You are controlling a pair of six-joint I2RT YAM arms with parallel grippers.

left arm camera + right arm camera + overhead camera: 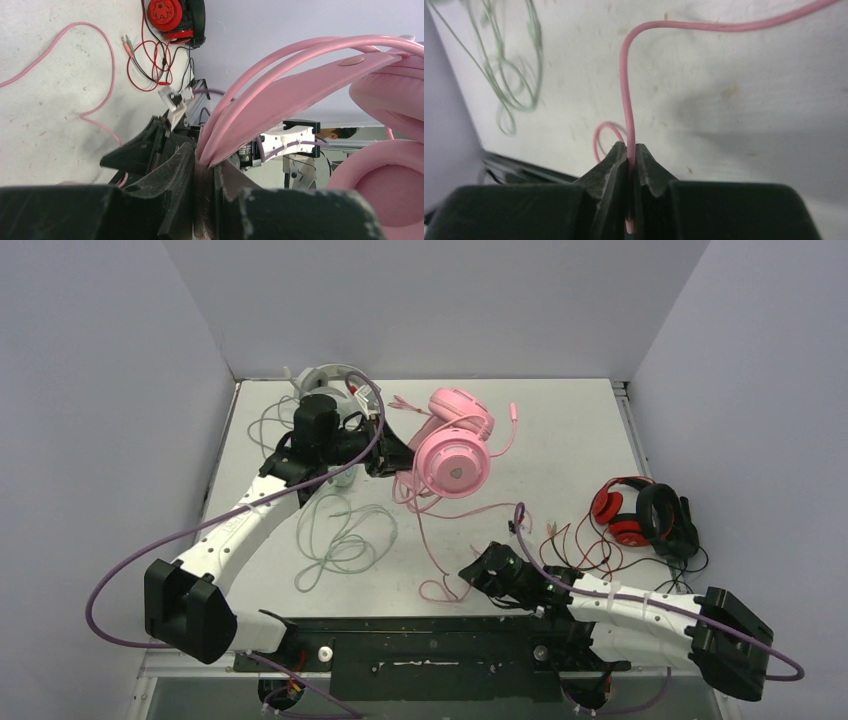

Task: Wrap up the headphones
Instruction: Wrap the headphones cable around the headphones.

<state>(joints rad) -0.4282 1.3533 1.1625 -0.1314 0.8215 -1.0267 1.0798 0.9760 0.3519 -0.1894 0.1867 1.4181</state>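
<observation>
Clamping our left gripper (pixel 205 162) on the headband of the pink headphones (pixel 455 452), we are holding them over the far middle of the table (pixel 570 430). One round ear cup is facing up toward the overhead camera. The left fingers are pressing together on the band's doubled arch, with the padded strip wedged between them. The cups are hanging well above the tabletop.

Our right gripper (pixel 631 152) is pinching the pink cable (pixel 626 95) close to the near edge of the table. Its jaws are closing tightly on the cord, which is rising straight out from between the fingertips and then bending off to one side in the wrist view. Beyond that, the cable is trailing in loose curves across the table toward the headset.

A mint green cable (pixel 335 540) is lying in slack loops just beside our left arm, well apart from the right gripper. A pale grey-white headset (pixel 325 375) is sitting at the far left corner, behind the left wrist. A red-and-black headset (pixel 645 515) is lying near the right edge, its thin cable tangling beside it.
</observation>
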